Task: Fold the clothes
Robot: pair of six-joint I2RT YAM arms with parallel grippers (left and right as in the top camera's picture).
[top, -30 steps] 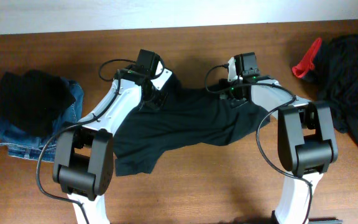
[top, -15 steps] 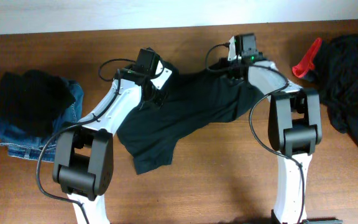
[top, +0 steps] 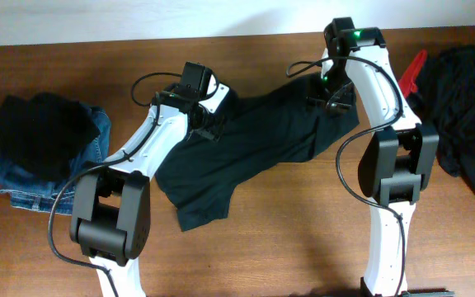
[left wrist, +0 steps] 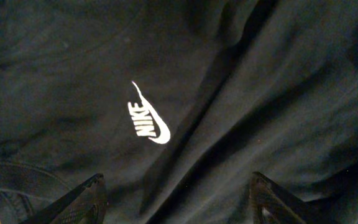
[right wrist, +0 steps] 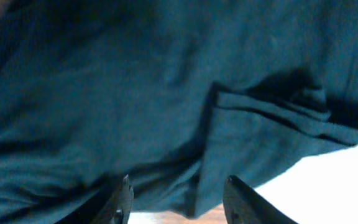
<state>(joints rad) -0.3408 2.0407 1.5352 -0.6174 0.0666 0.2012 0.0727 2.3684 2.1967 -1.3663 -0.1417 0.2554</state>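
The dark teal-black T-shirt [top: 254, 148] lies crumpled on the wooden table, stretched diagonally from front left to back right. Its white chest logo [left wrist: 148, 121] faces up in the left wrist view. My left gripper [top: 208, 124] [left wrist: 178, 190] hovers open over the shirt's left shoulder area, both fingers apart with only loose fabric below them. My right gripper [top: 331, 101] [right wrist: 179, 190] is open just above the shirt's right edge, where a folded sleeve [right wrist: 272, 134] shows. Nothing sits between its fingers.
A pile of blue jeans and black cloth [top: 44, 144] lies at the left of the table [top: 287, 239]. A heap of dark clothes [top: 468, 107] with a red item [top: 406, 78] sits at the far right. A white wall borders the table's back edge.
The right gripper has opened and let go of the shirt, its arm swinging up toward the back edge. The left gripper opened wider. The shirt shifted right and back, then settled.
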